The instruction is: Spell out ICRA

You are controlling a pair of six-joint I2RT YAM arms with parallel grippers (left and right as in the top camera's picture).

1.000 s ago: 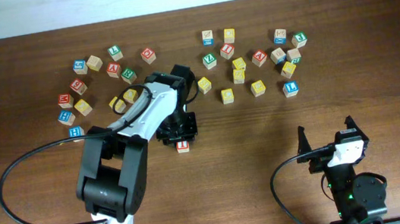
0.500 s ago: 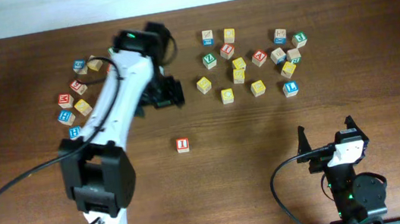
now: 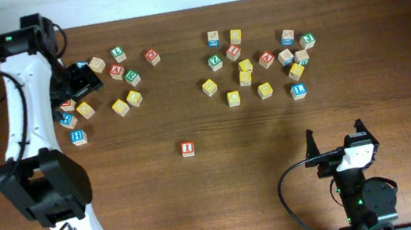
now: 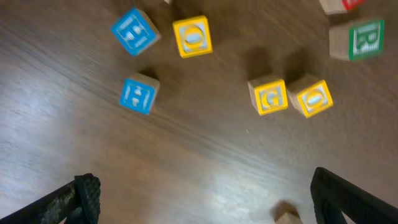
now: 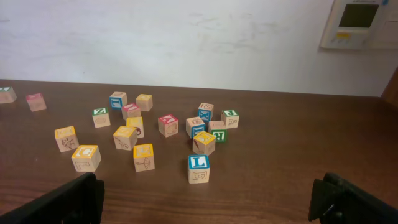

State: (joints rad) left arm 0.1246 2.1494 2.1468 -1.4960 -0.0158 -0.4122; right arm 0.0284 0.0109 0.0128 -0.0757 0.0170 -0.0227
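ICRA's I cube (image 3: 187,148) lies alone mid-surface, red letter up. The left arm stretches to the far left corner, its gripper (image 3: 82,81) spread and empty above the left cluster (image 3: 120,107). The right gripper (image 3: 335,137) is spread too, above the near edge. C, R and A are in the left cluster. The surface (image 3: 278,192) is dark wood, with a white wall (image 5: 186,37) behind.

Dark wooden table (image 3: 278,192), red I cube (image 3: 187,148) alone mid-table, left cluster of lettered cubes (image 3: 120,107), right cluster (image 3: 264,90)
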